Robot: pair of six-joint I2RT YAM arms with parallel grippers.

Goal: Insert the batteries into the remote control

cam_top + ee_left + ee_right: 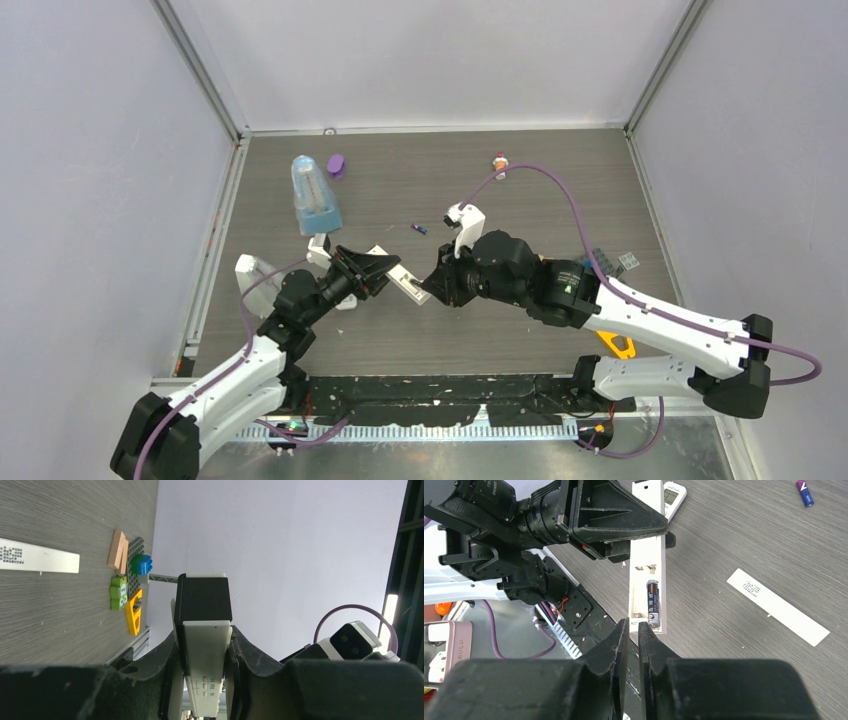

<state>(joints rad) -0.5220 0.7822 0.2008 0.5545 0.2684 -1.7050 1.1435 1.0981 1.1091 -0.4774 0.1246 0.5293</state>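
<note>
Left claw [205, 645] grips the remote [647, 562] above the tabletop [734, 540], 1 battery [652, 602] seated in its bay. Right claw [634, 630], nearly closed and empty, sits near that end; a nudge could pop it out.

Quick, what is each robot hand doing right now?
Left gripper: closed on the slim white remote.
Right gripper: almost shut, holding nothing.
</note>
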